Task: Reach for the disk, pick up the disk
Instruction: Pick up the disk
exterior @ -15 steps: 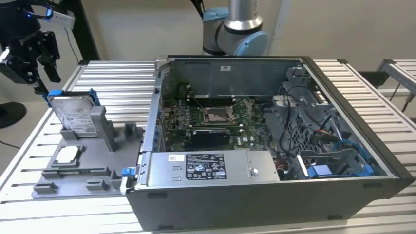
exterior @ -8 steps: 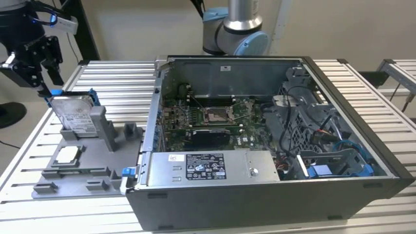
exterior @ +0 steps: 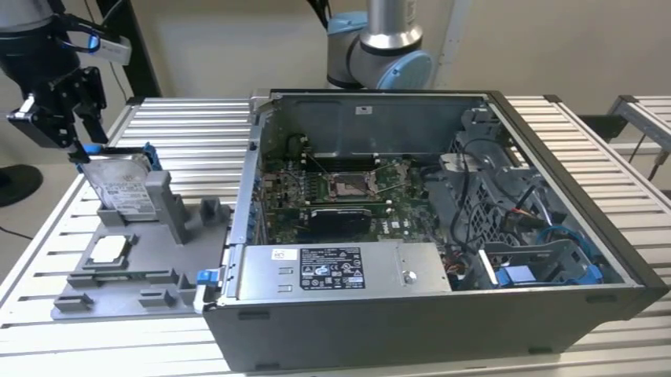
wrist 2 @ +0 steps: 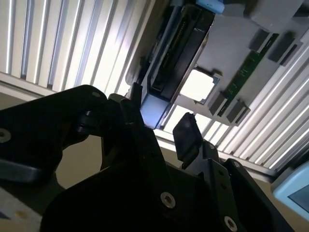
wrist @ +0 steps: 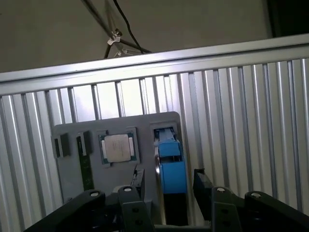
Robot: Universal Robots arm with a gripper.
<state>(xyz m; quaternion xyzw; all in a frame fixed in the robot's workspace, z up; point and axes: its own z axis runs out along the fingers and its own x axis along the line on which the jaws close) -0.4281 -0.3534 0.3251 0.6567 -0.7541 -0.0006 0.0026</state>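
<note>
My black gripper (exterior: 78, 152), at the exterior view's upper left, is open around the flat silver-grey blue-edged metal disk (exterior: 121, 188) standing in a grey tray (exterior: 126, 287); reached, I think, not grabbed yet.

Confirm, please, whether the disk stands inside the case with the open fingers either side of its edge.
Not inside: the exterior view shows the disk standing in the grey tray beside the case. The open fingers are either side of its edge.

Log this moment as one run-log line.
stage: reach | disk: standing on edge in grey holder, not lifted | gripper: open, fingers either side of its blue edge
</note>
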